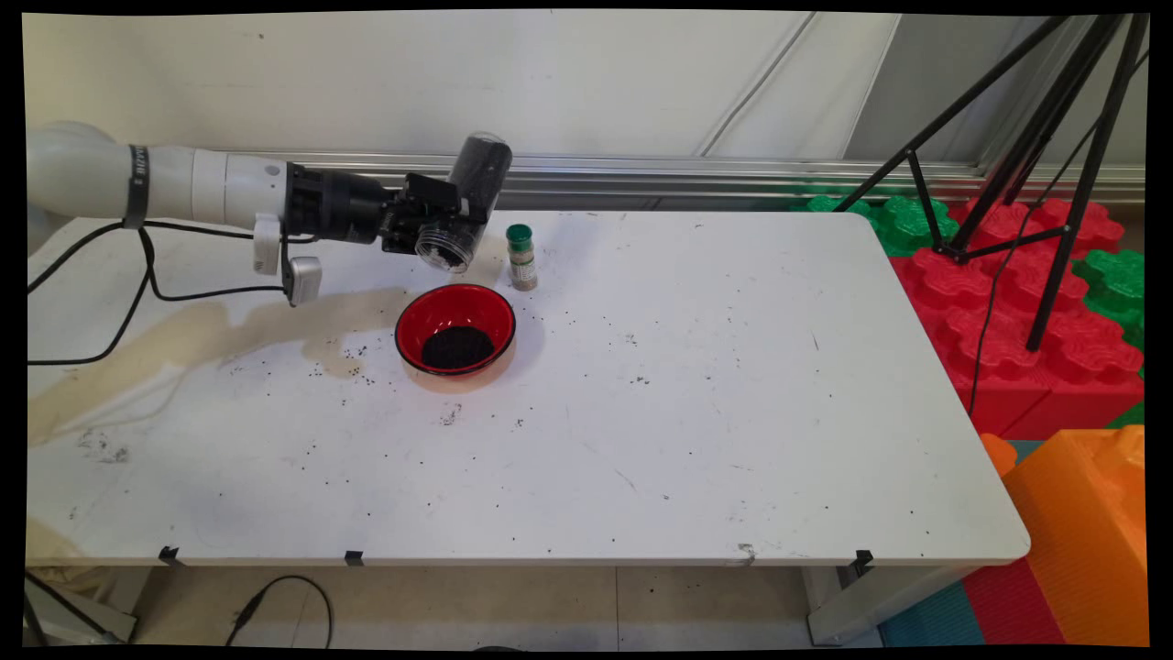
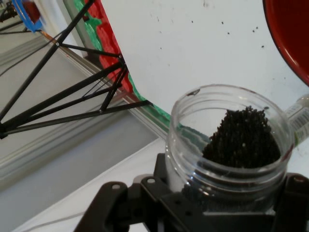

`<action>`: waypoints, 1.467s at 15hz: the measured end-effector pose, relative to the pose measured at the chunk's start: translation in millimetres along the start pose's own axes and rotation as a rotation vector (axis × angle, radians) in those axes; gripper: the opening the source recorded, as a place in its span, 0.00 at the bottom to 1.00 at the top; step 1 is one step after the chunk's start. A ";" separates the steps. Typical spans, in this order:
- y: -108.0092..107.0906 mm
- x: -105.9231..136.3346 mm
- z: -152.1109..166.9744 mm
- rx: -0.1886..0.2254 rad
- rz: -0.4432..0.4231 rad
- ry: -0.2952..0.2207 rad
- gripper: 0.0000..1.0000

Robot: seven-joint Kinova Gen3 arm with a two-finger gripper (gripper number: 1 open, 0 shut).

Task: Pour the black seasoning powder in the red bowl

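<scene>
Gripper (image 1: 438,226) clamps tilted jar (image 1: 465,203) above red bowl (image 1: 455,330) — hand view shows grains inside

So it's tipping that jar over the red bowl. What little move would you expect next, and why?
Probably a slightly steeper tilt. The gripper holds the clear jar tipped mouth-down above the red bowl, which already has a dark pile in it, yet the hand view shows dark grains left inside the jar.

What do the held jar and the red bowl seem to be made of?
The jar in the gripper looks like clear, smooth plastic: the dark grains show through its wall. The bowl looks like glossy plastic or lacquer, red inside with a dark rim; which one is unclear.
</scene>
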 end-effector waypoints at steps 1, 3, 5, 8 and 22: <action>-0.3 0.5 -0.4 0.002 0.011 -0.002 0.00; -1.1 1.5 -1.0 0.005 0.028 -0.005 0.00; -1.9 2.4 -1.7 0.008 0.043 -0.007 0.00; -2.9 3.9 -3.0 0.012 0.066 -0.009 0.00; -4.6 6.6 -7.2 0.025 0.126 -0.015 0.00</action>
